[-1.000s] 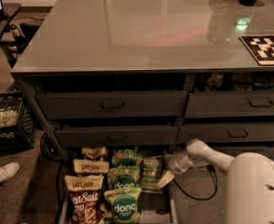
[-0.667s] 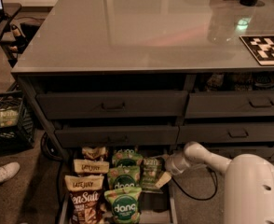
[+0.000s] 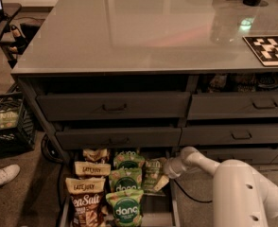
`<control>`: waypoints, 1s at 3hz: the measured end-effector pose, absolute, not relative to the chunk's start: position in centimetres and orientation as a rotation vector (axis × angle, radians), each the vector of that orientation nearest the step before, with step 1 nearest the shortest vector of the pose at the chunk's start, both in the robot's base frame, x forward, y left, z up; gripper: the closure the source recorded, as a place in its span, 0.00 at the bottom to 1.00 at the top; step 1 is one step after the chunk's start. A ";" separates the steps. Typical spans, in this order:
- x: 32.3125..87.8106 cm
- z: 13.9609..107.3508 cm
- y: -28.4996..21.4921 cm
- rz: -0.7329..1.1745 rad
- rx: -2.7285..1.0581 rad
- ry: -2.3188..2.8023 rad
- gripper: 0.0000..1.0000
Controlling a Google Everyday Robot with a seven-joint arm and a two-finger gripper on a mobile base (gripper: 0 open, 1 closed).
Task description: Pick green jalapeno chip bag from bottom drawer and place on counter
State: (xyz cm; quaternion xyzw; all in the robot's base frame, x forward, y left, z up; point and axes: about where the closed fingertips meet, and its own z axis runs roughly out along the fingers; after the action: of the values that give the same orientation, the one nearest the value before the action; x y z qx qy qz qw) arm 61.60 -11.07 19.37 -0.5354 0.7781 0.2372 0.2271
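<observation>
Green jalapeno chip bag (image 3: 152, 172), crinkly, beside white pincer (image 3: 163, 179)

One high camera looks down over the counter (image 3: 143, 32) to the gripper (image 3: 163, 178) at the bottom drawer (image 3: 156, 211).

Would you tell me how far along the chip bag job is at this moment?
Done: the bottom drawer is open. In hand: the gripper is down at the green jalapeno chip bag, which lies in the drawer. Left: lifting it and placing it on the counter.
</observation>
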 end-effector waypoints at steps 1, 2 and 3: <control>62.4 17.4 -10.9 0.639 -1.506 2.143 0.00; 62.6 15.7 -11.2 0.630 -1.526 2.156 0.00; 62.5 14.0 -11.5 0.624 -1.554 2.173 0.18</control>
State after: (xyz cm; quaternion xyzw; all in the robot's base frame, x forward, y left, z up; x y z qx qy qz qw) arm 62.53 -11.51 13.98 -0.5552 0.7764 0.2231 0.1980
